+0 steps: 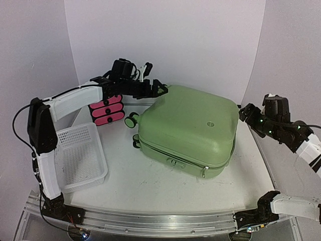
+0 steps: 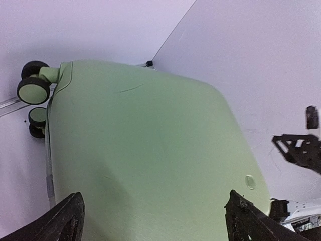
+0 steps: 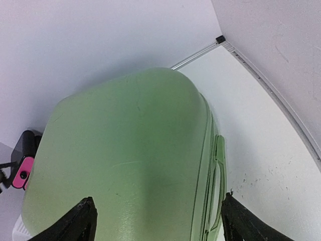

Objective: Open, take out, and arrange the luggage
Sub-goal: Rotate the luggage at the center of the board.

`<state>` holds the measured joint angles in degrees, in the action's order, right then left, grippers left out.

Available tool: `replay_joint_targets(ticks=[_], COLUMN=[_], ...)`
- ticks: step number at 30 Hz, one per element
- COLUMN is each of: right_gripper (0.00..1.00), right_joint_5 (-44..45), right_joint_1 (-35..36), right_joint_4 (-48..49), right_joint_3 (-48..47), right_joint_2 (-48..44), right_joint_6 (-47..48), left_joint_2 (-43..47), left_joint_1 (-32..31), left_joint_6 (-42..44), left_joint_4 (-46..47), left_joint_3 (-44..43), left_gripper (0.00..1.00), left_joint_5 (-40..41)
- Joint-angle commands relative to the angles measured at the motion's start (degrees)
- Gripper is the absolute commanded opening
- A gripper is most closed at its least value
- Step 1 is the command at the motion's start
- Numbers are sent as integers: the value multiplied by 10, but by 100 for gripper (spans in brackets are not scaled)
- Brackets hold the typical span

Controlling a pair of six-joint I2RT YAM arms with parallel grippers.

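Green luggage shut, pink drawers partly hidden

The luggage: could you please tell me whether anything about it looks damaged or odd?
Only light wear. The luggage lies flat and closed, yet its lid shows a thin curved scratch near the wheels, plus fainter scuffs in the right wrist view. Nothing looks spilled or broken.

Top view high, looking down-forward; wrist views close, opposite sides; all share luggage.
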<state>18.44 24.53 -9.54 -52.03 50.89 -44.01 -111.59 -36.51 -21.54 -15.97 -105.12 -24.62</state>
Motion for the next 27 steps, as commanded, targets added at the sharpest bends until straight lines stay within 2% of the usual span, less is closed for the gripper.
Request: replay_joint_targets(ticks=[1,6,10,14,17,22,27], right_gripper=[79,68,65,64,63,60,54], right_joint_5=[58,62,51,18,-39,-188,-279], right_joint_1=[2,2,-1,-19,-62,-181,-209], right_joint_4=[-24,-11,23,72,118,191,243], right_joint_3=[46,113,152,184,205,236,226], right_joint_2=[-2,-12,1,12,25,60,116], right_joint_6=[-63,-111,-114,-111,-90,-31,22], left_joint_2=[113,212,290,335,353,362,338], left_joint_1=[-10,-34,-42,-59,-61,-60,-61], left_joint_6=[-40,-83,-145,-187,-209,-248,-265], left_joint_4=[16,16,17,24,26,32,38], left_joint_3=[82,217,312,370,403,441,440], left_gripper=[98,95,85,82,82,79,75], left_joint_5=[46,105,144,165,169,169,138])
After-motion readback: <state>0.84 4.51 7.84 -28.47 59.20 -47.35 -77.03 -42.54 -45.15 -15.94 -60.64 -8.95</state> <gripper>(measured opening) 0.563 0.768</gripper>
